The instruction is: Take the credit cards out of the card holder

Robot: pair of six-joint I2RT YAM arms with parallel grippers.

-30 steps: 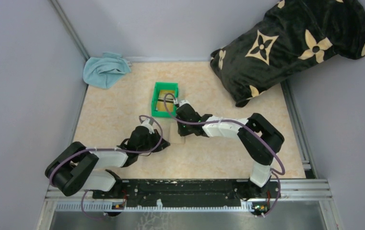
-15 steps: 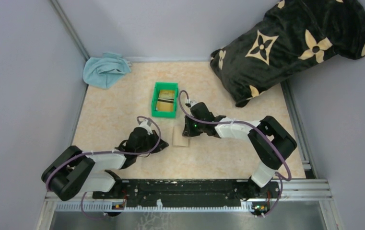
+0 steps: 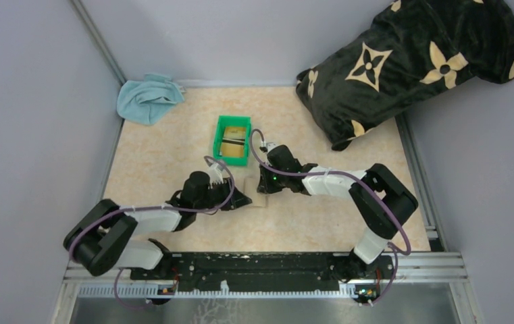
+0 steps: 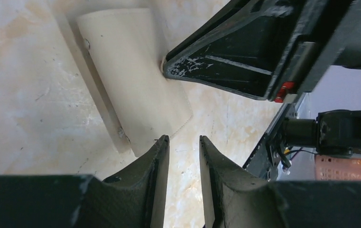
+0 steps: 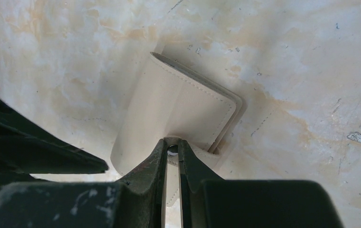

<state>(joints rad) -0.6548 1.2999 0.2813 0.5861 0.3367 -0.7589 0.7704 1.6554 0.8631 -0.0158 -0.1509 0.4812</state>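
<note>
**Q:** Where does the card holder [image 3: 255,196] lie?

**A:** On the table [image 3: 159,155]. The right gripper [image 5: 171,151], at its 1 o'clock, is clamped on its edge.

**Q:** And the left gripper [image 4: 184,142]?

**A:** At 8 o'clock, just beside a corner, its tips narrowly apart and empty. The green bin [image 3: 230,161] is at 11 o'clock.

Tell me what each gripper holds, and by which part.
The right gripper pinches the card holder by one edge. The left gripper holds nothing; its jaws stand apart beside the holder's corner.

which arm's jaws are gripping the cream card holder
The right arm: its jaws pinch the edge of the cream folded card holder; the left arm's jaws stand parted, empty.
</note>
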